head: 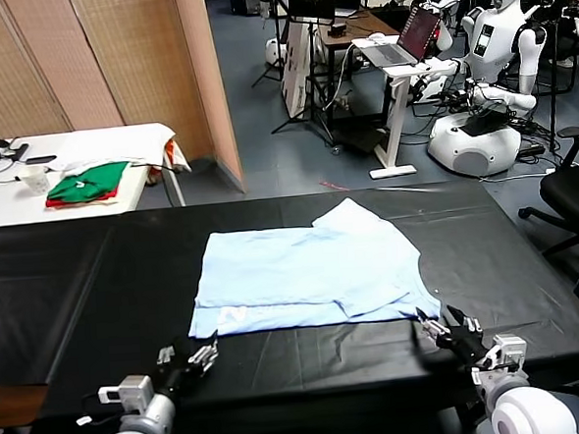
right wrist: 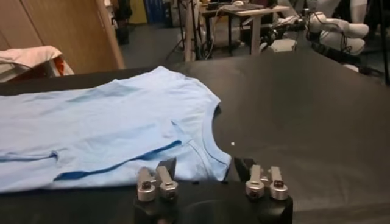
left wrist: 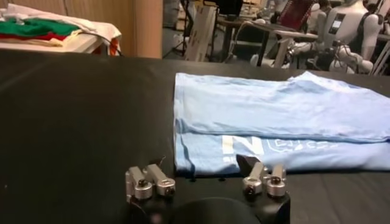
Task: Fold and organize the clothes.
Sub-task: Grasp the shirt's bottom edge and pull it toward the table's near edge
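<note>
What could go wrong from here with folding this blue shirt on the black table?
Both grippers, the left gripper and the right gripper, sit open at the near edge of the T-shirt, holding nothing. The shirt is already doubled lengthwise, so a pinch may catch only the top layer and undo that fold. The neckline end by the right gripper is curved and uneven, so lifting both ends together could skew the next fold. Thin fabric may also drag on the table.

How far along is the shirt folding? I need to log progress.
Done: the blue T-shirt lies flat on the black table with one lengthwise fold laid over. In hand: nothing; the left gripper and right gripper sit open at its near corners. Left: more folds and tidying.
</note>
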{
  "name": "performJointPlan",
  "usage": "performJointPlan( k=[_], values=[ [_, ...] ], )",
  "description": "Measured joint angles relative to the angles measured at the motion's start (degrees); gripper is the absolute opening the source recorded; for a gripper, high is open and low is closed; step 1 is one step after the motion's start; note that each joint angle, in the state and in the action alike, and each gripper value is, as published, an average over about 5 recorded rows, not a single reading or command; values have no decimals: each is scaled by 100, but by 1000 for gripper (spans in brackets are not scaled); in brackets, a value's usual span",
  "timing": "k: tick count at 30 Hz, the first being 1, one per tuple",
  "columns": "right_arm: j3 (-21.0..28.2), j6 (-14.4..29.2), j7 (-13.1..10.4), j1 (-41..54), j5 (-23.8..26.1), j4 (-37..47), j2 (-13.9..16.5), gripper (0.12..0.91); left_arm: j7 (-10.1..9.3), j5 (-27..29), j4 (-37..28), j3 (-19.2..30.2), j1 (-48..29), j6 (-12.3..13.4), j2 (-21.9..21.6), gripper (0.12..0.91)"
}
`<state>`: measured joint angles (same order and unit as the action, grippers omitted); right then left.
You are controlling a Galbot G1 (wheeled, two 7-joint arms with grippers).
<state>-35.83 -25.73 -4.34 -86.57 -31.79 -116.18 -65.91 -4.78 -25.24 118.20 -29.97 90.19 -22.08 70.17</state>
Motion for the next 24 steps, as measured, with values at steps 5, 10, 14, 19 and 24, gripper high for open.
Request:
performJointPlan(
  k=[5,10,14,19,24],
  values=[
    [46,-23,10,51,4,78,-14,283,1,1,-58,2,-11,-3,-19,242],
    [45,-49,4,32,-26,90,-16,170,7,2,-107,16,-22,-16,-30,150],
    [9,-94,-87,-33,-79,-8,-7,140,15,2,-122,21,-16,-19,-40,147],
    [-61,-372,-288,-175,-219,-224,27,140,-29,172,-47,-10,48,-9,-69,147],
    [-71,-575,-382,-395,-288,-507,42,140,-97,469,117,-112,183,-14,-177,147]
  ],
)
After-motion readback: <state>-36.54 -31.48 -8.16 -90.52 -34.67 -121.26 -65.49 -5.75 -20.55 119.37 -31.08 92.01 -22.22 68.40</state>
